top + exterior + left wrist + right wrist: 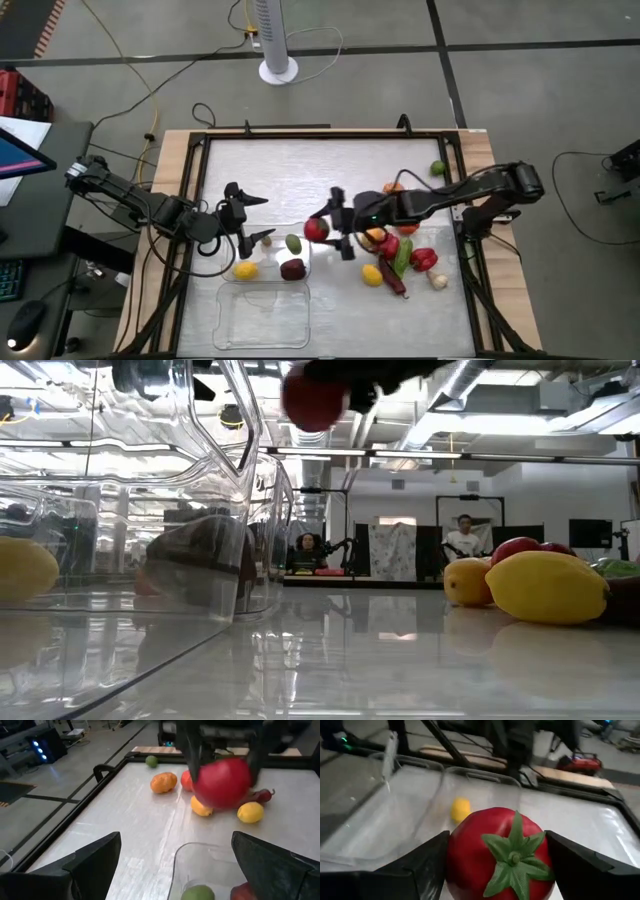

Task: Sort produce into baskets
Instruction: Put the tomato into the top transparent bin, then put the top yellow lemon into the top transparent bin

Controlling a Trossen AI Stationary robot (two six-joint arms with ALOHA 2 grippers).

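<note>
My right gripper (pixel 331 228) is shut on a red tomato (pixel 316 229) with a green calyx. It holds it just beyond the right rim of a clear bin (pixel 262 285). That bin holds a yellow piece (pixel 245 269), a green piece (pixel 294 243) and a dark red piece (pixel 292 268). A second clear bin (pixel 265 318) stands at its near side. My left gripper (pixel 255 216) is open and empty over the first bin's far rim. The remaining produce (pixel 400 250) lies in a pile on the table under the right arm. My right gripper pinches the tomato's two opposite sides (pixel 455 855) between its two fingers (pixel 420 865). The fingers come level from the table's right side. The tomato is lifted clear of the table (pixel 315 400), with its green calyx (pixel 515 855) turned toward the wrist.
A green lime (pixel 437 168) and an orange piece (pixel 393 187) lie apart near the far right. A raised black frame (pixel 200 150) borders the white table. In the low view a lemon (pixel 545 585) lies on the right and people stand in the room behind.
</note>
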